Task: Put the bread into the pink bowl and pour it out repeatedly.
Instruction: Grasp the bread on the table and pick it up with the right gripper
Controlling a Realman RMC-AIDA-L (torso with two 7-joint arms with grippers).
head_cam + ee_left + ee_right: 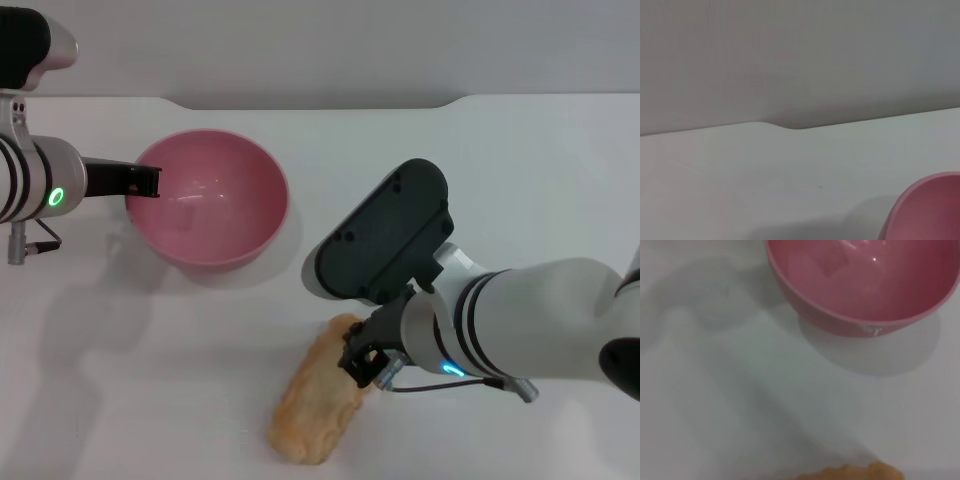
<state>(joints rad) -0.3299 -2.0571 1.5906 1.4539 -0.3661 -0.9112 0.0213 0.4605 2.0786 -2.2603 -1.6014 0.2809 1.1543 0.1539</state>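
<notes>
The pink bowl [215,205] stands upright and empty on the white table, at the back left. My left gripper [143,181] reaches in from the left and is shut on the bowl's left rim. Part of that rim, the pink bowl [927,207], shows in the left wrist view. The bread [312,408], a golden-tan ridged loaf, lies on the table in front of the bowl, toward the near edge. My right gripper [362,362] is above the loaf's far end, its fingers in view beyond the wrist. The right wrist view shows the pink bowl [860,285] and a sliver of the bread [850,473].
The white table [520,180] spreads to the right and behind the bowl, ending at a back edge with a notch [320,103]. My right forearm [540,315] crosses the near right part of the table.
</notes>
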